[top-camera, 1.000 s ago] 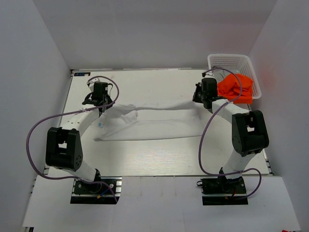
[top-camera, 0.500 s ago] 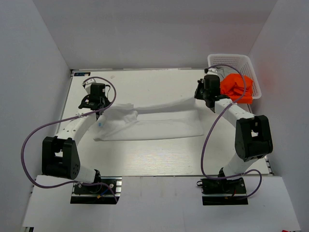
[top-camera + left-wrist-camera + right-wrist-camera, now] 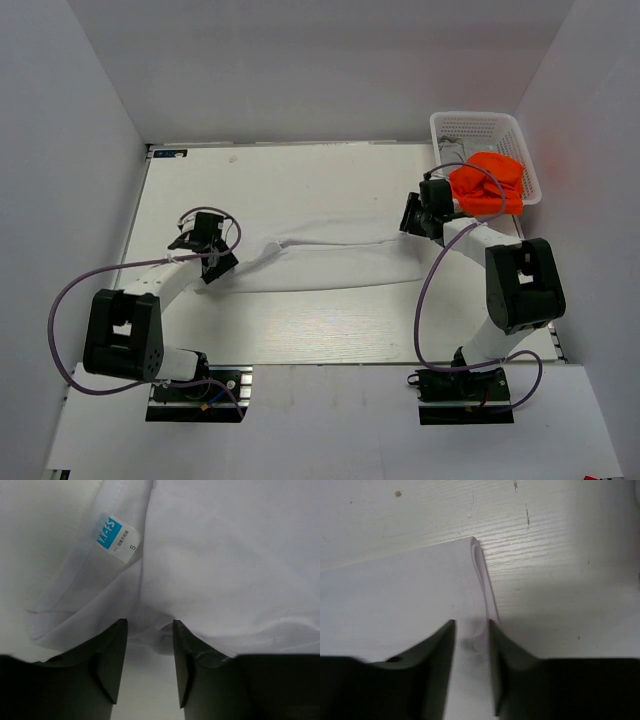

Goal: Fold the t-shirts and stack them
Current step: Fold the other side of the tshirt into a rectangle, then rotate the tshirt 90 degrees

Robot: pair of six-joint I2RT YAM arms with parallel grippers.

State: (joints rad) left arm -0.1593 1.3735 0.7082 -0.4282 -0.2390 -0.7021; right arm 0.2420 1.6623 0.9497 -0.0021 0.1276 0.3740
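A white t-shirt (image 3: 330, 262) lies folded in a long flat band across the middle of the table. My left gripper (image 3: 218, 262) is low at its left end. In the left wrist view that gripper (image 3: 149, 625) is open, and the shirt's edge (image 3: 215, 555) with its blue size label (image 3: 116, 538) lies just past the tips. My right gripper (image 3: 410, 222) is at the band's far right corner. In the right wrist view it (image 3: 471, 624) is open too, with the folded corner (image 3: 395, 595) lying loose between its fingers. An orange t-shirt (image 3: 488, 182) sits crumpled in the basket.
The white lattice basket (image 3: 475, 120) stands at the back right corner, close behind my right arm. Bare white table (image 3: 300, 185) spreads behind the shirt and along the front (image 3: 330, 325). White walls close in the left, right and back.
Both grippers have gone from shut to open and let the white t-shirt go. Its lifted far edge has dropped onto the table. My left gripper has moved nearer and lower.
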